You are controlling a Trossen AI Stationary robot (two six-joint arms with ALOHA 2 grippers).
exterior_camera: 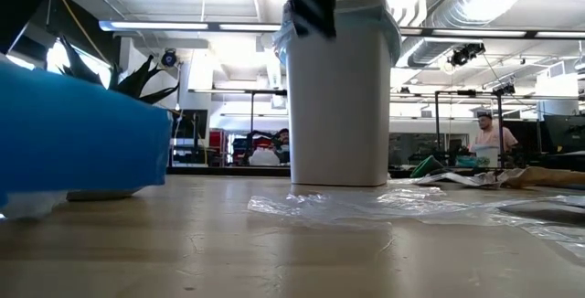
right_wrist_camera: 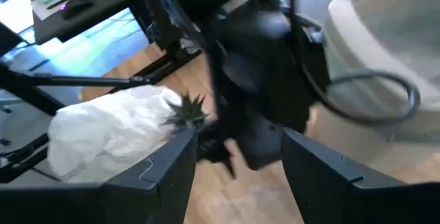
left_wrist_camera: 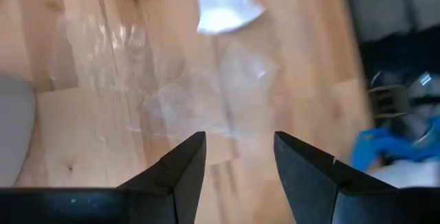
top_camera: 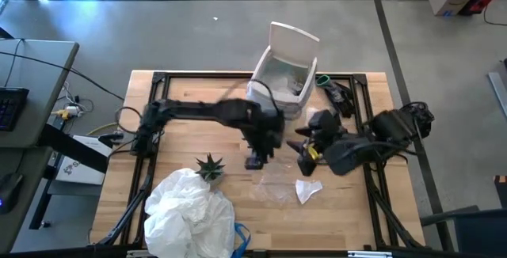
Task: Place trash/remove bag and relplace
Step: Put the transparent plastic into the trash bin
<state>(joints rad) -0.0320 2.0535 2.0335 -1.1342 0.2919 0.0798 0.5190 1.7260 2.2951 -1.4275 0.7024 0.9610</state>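
Observation:
The white bin (top_camera: 285,72) stands at the table's far middle with its lid up; a light-blue bag lines its rim (exterior_camera: 285,35). Trash lies on the wood in front of it: a clear plastic wrapper (top_camera: 273,187) and a white paper scrap (top_camera: 307,188). My left gripper (top_camera: 253,161) hangs open above the wrapper (left_wrist_camera: 185,93), pointing steeply down, with the scrap (left_wrist_camera: 223,7) beyond its fingertips. My right gripper (top_camera: 303,163) is open in the air right of it, holding nothing. It faces the left arm.
A small green spiky plant (top_camera: 210,165) stands left of the trash. A big white crumpled bag heap (top_camera: 190,210) with a blue piece (top_camera: 238,238) fills the near left. Dark items (top_camera: 337,92) lie right of the bin. The near right of the table is bare wood.

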